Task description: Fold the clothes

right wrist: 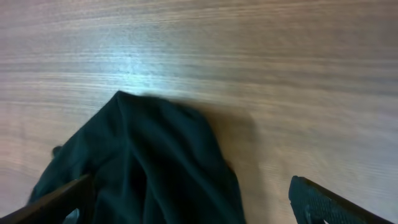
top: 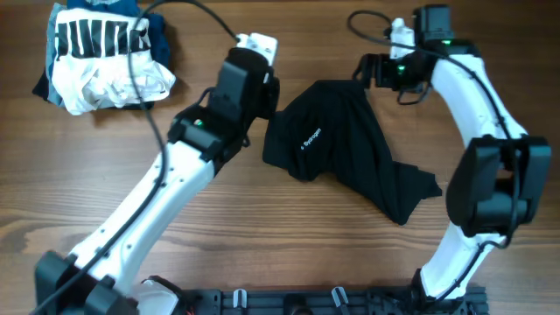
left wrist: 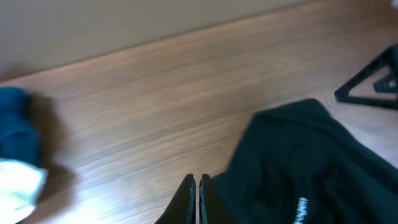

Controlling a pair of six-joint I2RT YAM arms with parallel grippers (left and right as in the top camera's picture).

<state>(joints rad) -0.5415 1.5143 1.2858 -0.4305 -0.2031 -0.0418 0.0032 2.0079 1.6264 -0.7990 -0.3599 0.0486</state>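
Note:
The black shirt (top: 341,144) lies crumpled in the middle of the wooden table, its small white logo (top: 311,138) facing up. My left gripper (top: 271,101) is at the shirt's left edge. In the left wrist view its fingers (left wrist: 199,190) are shut, with the shirt (left wrist: 311,168) lying right beside the right finger and nothing seen between the tips. My right gripper (top: 369,72) is at the shirt's far right corner. In the right wrist view its jaws (right wrist: 193,199) are wide open, held above the shirt (right wrist: 155,162).
A bundle of white and blue garments with a black-and-white striped print (top: 101,52) sits at the far left corner; it also shows in the left wrist view (left wrist: 15,143). Black cables run over it. A black rail (top: 332,302) lines the table's front edge.

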